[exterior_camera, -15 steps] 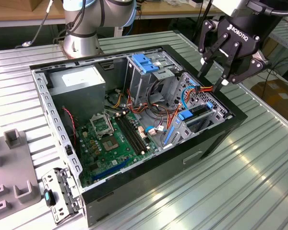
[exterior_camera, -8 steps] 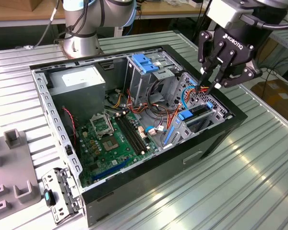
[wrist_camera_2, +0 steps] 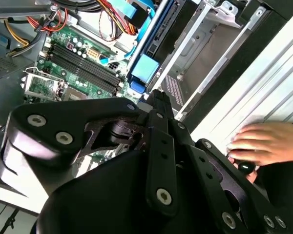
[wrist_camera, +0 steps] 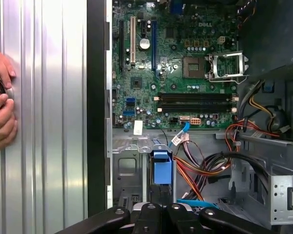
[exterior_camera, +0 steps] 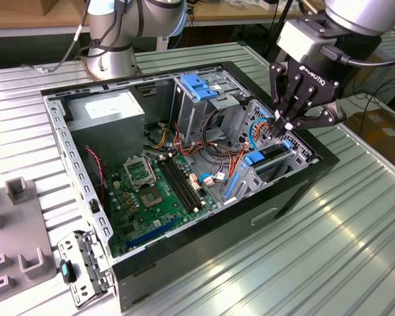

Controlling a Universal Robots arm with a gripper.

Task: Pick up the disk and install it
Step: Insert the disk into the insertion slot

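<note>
The disk (exterior_camera: 270, 153) stands on edge in the drive bay at the exterior view's right side of the open computer case (exterior_camera: 72, 171). Its blue plastic frame shows at both ends, and its blue tab (wrist_camera: 162, 170) appears in the first wrist view. In the second wrist view the disk (wrist_camera_2: 158, 29) runs along the bay's metal wall. My gripper (exterior_camera: 281, 126) hangs just above the disk's top edge, its black fingers pressed together with nothing visible between them. The same shut gripper (wrist_camera_2: 156, 95) points down at the blue tab, and the gripper (wrist_camera: 158, 208) sits close over the bay.
A grey power-supply box (exterior_camera: 105, 108) and a metal cage with a blue latch (exterior_camera: 201, 85) stand at the back of the case. The green motherboard (exterior_camera: 151, 191) and loose cables (exterior_camera: 217, 155) lie beside the bay. A person's hand (wrist_camera_2: 268, 144) rests on the ribbed table outside the case.
</note>
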